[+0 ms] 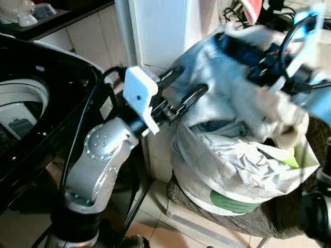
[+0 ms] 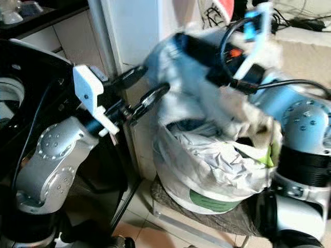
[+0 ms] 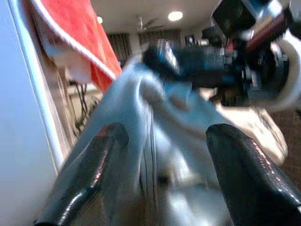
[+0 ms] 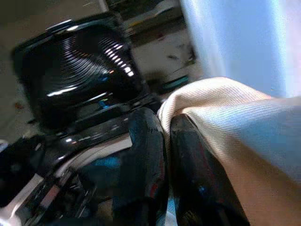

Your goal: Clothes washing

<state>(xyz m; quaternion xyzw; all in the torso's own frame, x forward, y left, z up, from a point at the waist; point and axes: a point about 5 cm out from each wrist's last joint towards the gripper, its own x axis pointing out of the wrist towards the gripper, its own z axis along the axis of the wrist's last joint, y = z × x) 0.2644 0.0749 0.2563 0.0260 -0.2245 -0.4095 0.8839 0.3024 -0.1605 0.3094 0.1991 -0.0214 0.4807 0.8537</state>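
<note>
Right gripper (image 4: pixel 164 155) pinched pale garment (image 1: pixel 227 88) above laundry bag (image 1: pixel 232 170); left gripper (image 1: pixel 181 90) spread beside it. Best lifted clear before swinging toward washer (image 1: pixel 31 98).

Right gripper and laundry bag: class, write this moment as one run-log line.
phase: lifting | right gripper: shut on pale garment above laundry bag | left gripper: open beside bag | washer: lid open
</note>
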